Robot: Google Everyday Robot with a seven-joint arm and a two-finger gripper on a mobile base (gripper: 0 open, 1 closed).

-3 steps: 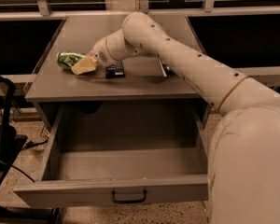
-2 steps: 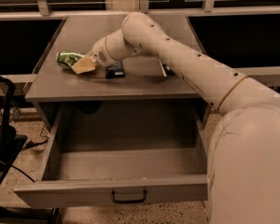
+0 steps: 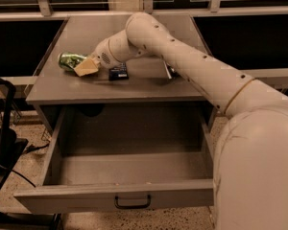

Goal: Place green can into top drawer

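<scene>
- Tan at its tip, the gripper [image 3: 85,66] sits low over the left part of the cabinet top [image 3: 149,87], right against the green can [image 3: 68,60]. From this angle I cannot tell whether it is apart or clamped on the can.
- The green can lies on its side near the top's left edge, and as far as I can judge it is not lifted.
- A dark blue snack bar [image 3: 118,72] lies just beside the gripper's wrist, toward the middle of the top.
- The top drawer [image 3: 115,194] stands pulled out with no can in it. Opening looks done; lifting the can, carrying it over and lowering it in seem to be left.
- The gripper covers the can's near end. A small dark object [image 3: 169,71] is mostly hidden behind the arm [image 3: 201,66], and the robot's body [image 3: 259,166] cuts off the drawer's right side.
</scene>
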